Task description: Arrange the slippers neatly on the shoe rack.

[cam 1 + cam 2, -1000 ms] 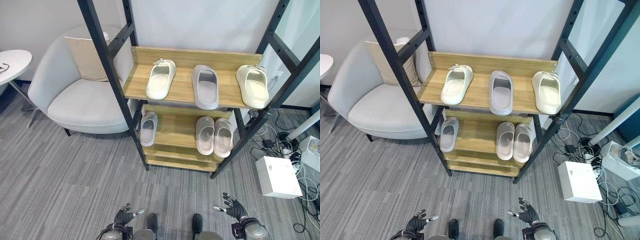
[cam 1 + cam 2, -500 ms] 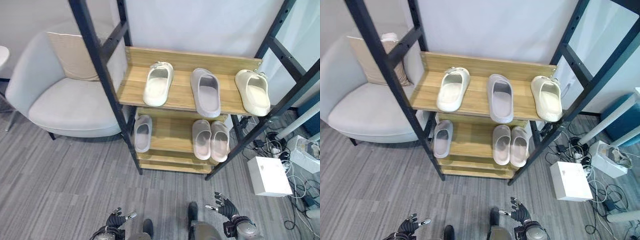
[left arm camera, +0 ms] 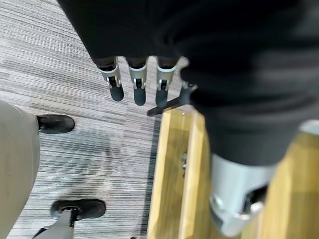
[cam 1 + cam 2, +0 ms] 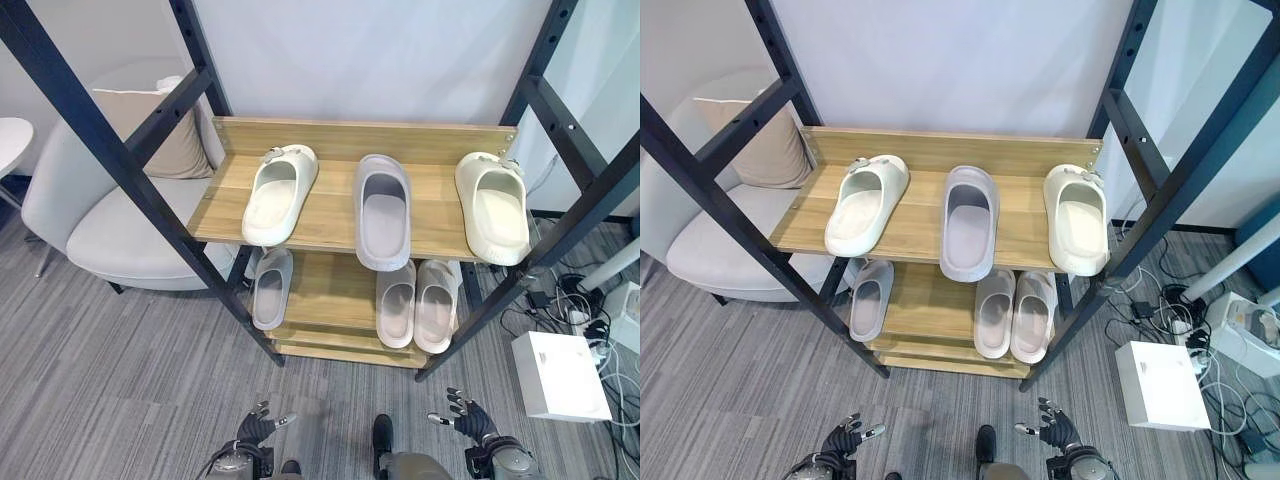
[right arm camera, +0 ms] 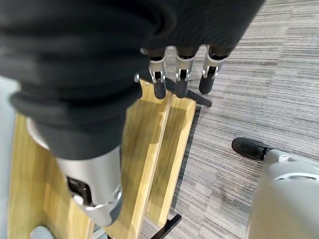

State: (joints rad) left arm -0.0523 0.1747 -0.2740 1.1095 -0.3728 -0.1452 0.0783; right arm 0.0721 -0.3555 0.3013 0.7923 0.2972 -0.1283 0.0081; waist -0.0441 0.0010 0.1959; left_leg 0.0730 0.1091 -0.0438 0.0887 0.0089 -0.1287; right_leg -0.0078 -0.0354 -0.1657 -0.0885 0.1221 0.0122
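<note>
Both robot hands, left [image 4: 257,428] and right [image 4: 468,418], spread, empty; slippers [image 4: 382,208] apparently unbranded.

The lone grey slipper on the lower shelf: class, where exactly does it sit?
In the left eye view the lone grey slipper lies at the lower shelf's left end, beside the rack's front left leg, apart from the pale pair at the right.

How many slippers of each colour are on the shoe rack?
Cream slippers: 2, and, both on the top shelf.
Grey slippers: 4, one on the top shelf, three on the lower shelf.
Total: 6.
</note>
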